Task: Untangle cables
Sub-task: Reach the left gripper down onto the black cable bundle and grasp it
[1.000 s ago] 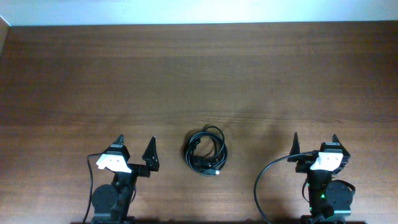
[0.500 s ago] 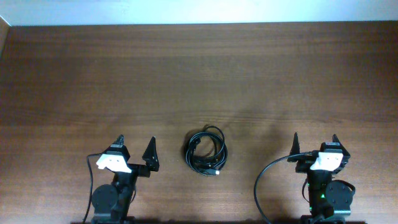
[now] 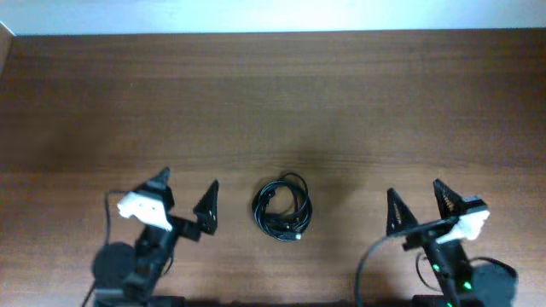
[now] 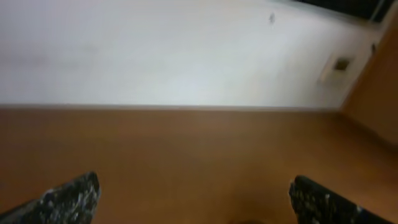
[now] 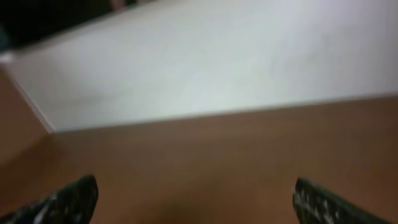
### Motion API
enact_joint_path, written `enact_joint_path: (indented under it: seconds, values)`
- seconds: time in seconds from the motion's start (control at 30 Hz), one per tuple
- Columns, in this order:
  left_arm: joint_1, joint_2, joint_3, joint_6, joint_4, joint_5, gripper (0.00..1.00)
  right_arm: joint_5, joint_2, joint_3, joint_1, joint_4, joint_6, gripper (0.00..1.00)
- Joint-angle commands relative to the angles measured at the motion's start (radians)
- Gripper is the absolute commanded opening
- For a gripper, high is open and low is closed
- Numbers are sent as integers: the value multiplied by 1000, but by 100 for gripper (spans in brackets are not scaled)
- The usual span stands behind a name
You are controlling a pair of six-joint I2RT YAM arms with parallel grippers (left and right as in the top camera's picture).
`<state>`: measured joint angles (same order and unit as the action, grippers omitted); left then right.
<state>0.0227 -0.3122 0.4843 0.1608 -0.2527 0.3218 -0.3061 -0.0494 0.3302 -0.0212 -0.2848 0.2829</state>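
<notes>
The cables lie as a small coiled black bundle with a silvery plug tip at its lower right, on the wooden table near the front middle. My left gripper is open and empty, to the left of the bundle. My right gripper is open and empty, to the right of it. Neither wrist view shows the cables. The left wrist view shows open fingertips over bare wood and the white wall beyond; the right wrist view shows the same.
A thick black cord loops from the right arm near the front edge. A white wall stands beyond the table's far edge. A wooden side panel rises at the right in the left wrist view.
Both arms have moved. The left gripper swung slightly up and right, its base shifting left. The right gripper moved left toward the bundle and its base shifted right. The cables have not moved.
</notes>
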Motion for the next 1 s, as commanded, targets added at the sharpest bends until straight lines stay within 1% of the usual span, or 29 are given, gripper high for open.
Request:
enact_joint_path:
  seconds: [0.0,0.03,0.07,0.1,0.13,0.17,0.23,0.27,0.3,0.37,0.4,0.43,0.47,0.5,0.53,0.57,0.6,0.63,0.67,0.7,0.73,0.77,0.8,0.83,0.87,0.93,0.97]
  values:
    - [-3,-248,299,-20,-218,95,99,-178,-115,328,-5,-181,37,99]
    - [-3,-330,411,-21,-329,95,99,-194,-210,502,-5,-328,36,99]
    - [-3,-415,535,-21,-444,95,99,-214,-288,623,-5,-439,14,99]
    - [-3,-483,641,-21,-532,95,99,-254,-408,792,-5,-601,-46,99]
    - [-3,-520,701,-20,-576,94,99,-259,-488,892,-5,-696,-66,99]
    - [-3,-559,758,-21,-609,93,99,-259,-541,949,-5,-749,-66,99]
    - [-3,-579,769,-20,-621,101,99,-264,-618,993,-5,-811,-66,99]
    - [-3,-584,769,-21,-650,102,99,-262,-660,991,-5,-835,-101,99]
    - [-3,-589,768,-51,-665,102,99,-253,-701,988,-5,-860,-170,99]
    - [-3,-627,757,-65,-689,102,99,-48,-834,986,-5,-975,-178,99]
    - [-3,-669,757,-65,-736,110,99,39,-915,986,-5,-1042,-178,99]
    - [3,-725,757,-79,-797,147,99,49,-968,987,-5,-1075,-179,99]
    - [24,-777,757,-134,-827,222,89,48,-1014,987,-5,-1093,-179,99]
    - [56,-827,757,-191,-841,304,78,45,-1044,987,-3,-1093,-192,99]
    - [115,-895,757,-228,-840,356,70,36,-1072,987,-3,-1084,-222,99]
    - [209,-991,757,-231,-814,292,56,34,-1087,987,-3,-1061,-237,99]
    - [258,-1046,757,-230,-793,219,52,34,-1088,987,-3,-1055,-251,99]
    - [320,-1128,757,-231,-761,86,47,35,-1079,987,-3,-1062,-254,99]
    - [376,-1207,757,-230,-739,-40,48,39,-1058,987,-3,-1083,-253,99]
    - [409,-1258,757,-231,-732,-105,48,55,-1038,987,-3,-1097,-254,100]
    - [428,-1285,757,-231,-731,-153,47,69,-1026,987,-3,-1106,-253,98]
    - [455,-1321,757,-231,-732,-222,43,87,-1007,986,-3,-1117,-253,98]
    - [497,-1391,756,-239,-710,-347,46,101,-995,986,-3,-1131,-253,96]
    - [501,-1413,755,-238,-691,-369,46,101,-996,986,-3,-1134,-253,96]
    - [501,-1431,755,-217,-681,-367,41,101,-996,983,-3,-1134,-253,96]
    - [506,-1440,754,-89,-691,-366,35,101,-996,981,-3,-1141,-253,96]
    - [513,-1440,754,-47,-695,-344,33,101,-997,981,-3,-1140,-253,96]
